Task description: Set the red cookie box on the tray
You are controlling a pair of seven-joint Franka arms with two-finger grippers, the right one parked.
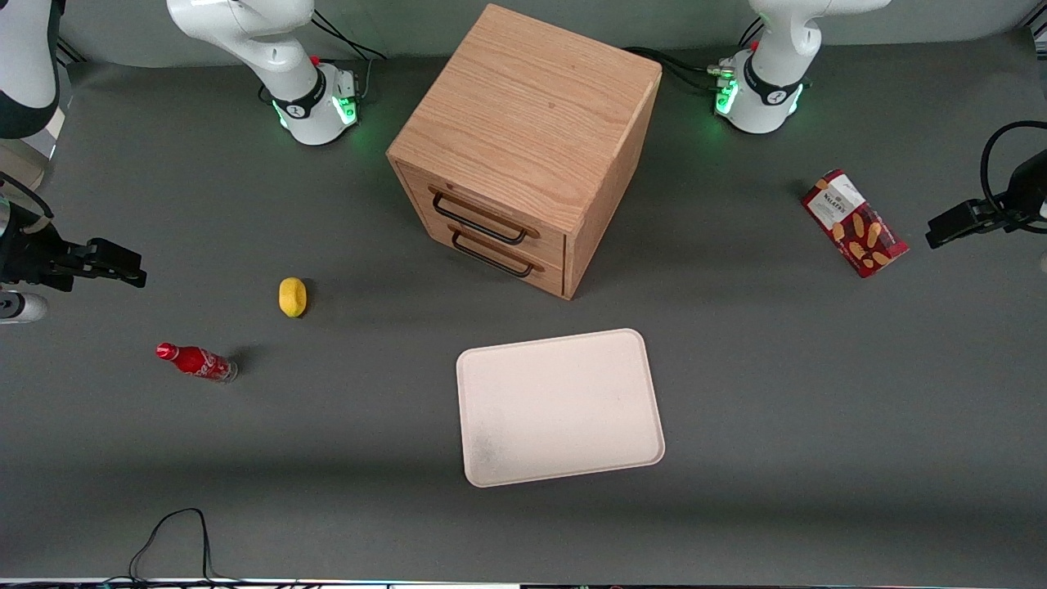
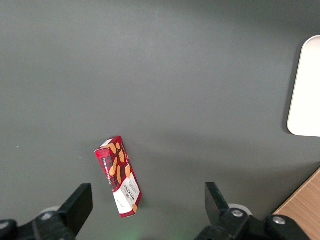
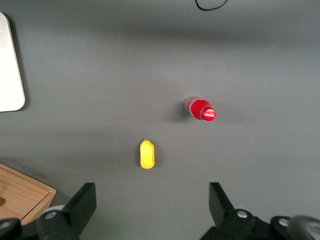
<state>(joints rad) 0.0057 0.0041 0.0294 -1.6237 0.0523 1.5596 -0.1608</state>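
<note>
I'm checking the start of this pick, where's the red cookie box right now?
The red cookie box lies flat on the table toward the working arm's end, farther from the front camera than the tray. The open gripper hovers above it, not touching.

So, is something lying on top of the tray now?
No. The tray holds nothing; the red cookie box lies on the table toward the working arm's end. The open gripper hovers above the box. What is under the tray is hidden.
</note>
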